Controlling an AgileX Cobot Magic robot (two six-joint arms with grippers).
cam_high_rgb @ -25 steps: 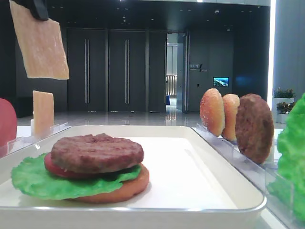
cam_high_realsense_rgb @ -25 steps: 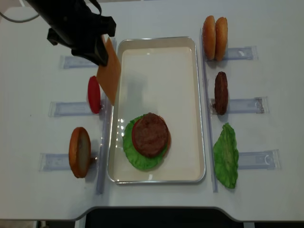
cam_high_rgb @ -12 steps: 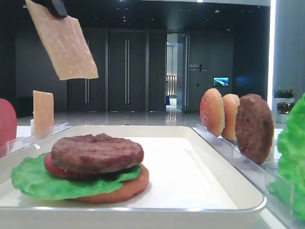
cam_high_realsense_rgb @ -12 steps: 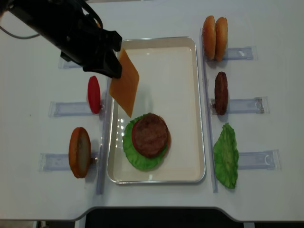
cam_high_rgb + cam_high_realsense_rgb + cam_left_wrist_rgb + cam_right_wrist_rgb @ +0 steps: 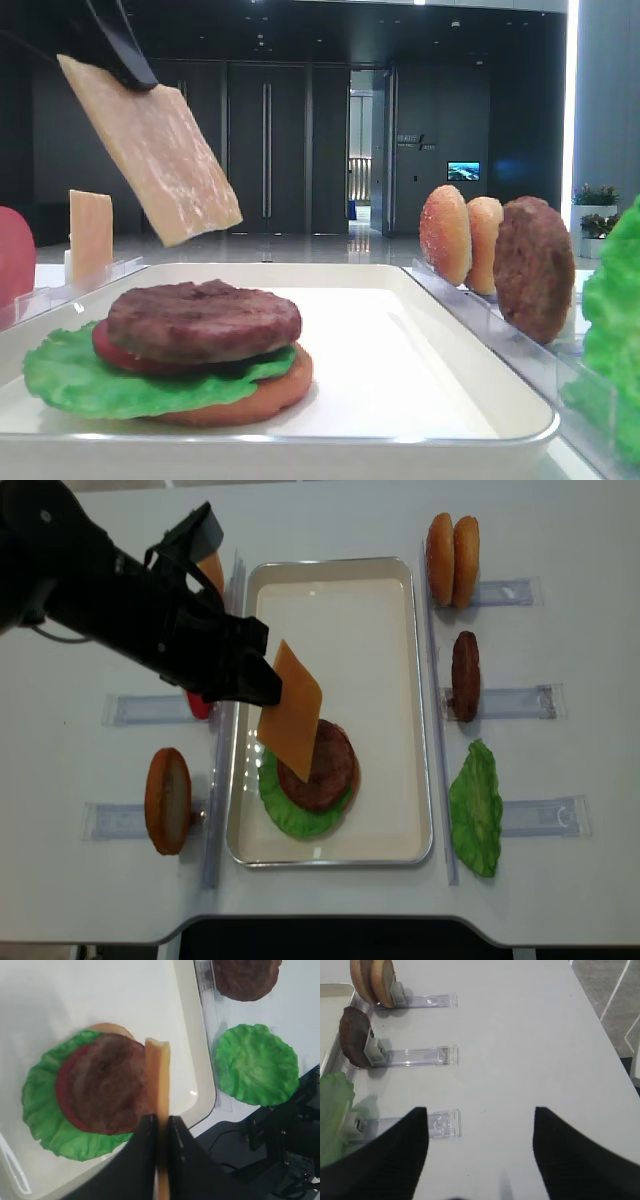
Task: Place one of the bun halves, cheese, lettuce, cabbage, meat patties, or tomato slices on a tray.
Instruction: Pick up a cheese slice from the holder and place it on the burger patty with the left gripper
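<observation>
Left tool (image 5: 161,1132) pinched tight on cheese slice (image 5: 291,711), tilted above meat patty (image 5: 322,763); right tool (image 5: 477,1132) spread, empty

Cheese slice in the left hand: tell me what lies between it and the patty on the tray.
Nothing: in the low exterior view, the cheese slice hangs above the patty with only open air between.

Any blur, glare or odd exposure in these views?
Low side view: dark backdrop, bright strip at right, lettuce at right edge soft. Left wrist view: cheese seen edge-on, left gripper blurred close up. Overhead view: glare patch on tray. Right wrist view: right gripper a dark blur.
</observation>
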